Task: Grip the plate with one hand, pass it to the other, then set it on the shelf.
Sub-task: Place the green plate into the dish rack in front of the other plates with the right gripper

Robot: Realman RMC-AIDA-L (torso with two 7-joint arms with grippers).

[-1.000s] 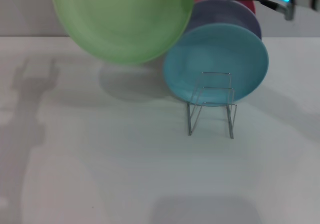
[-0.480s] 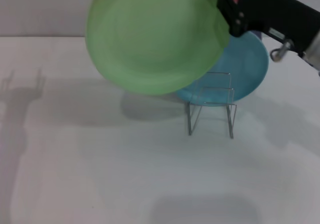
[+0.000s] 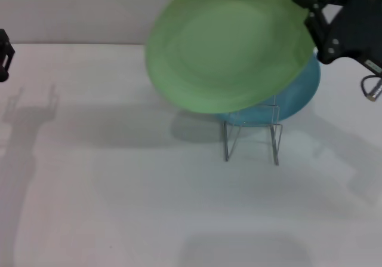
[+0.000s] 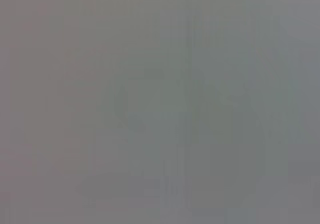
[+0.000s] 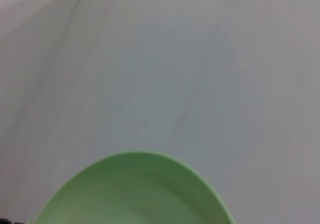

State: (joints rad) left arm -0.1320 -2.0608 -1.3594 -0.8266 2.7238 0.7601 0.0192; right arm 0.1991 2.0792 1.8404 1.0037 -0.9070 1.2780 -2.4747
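Observation:
The light green plate (image 3: 230, 46) hangs tilted in the air, above and in front of the wire shelf (image 3: 250, 137). My right gripper (image 3: 307, 7) is shut on the plate's upper right rim. The plate's lower edge hangs over the top of the shelf. The plate also shows in the right wrist view (image 5: 135, 196), with the grey wall beyond it. My left gripper (image 3: 3, 55) shows only as a black part at the far left edge, well away from the plate. The left wrist view is plain grey.
A turquoise plate (image 3: 296, 97) leans in the shelf behind the green plate, mostly covered by it. The white table (image 3: 119, 207) stretches in front and to the left. A grey wall stands behind.
The green plate has moved right and down toward the shelf, carried by my right gripper. It now covers the lavender plate. My left gripper has come into view at the far left edge.

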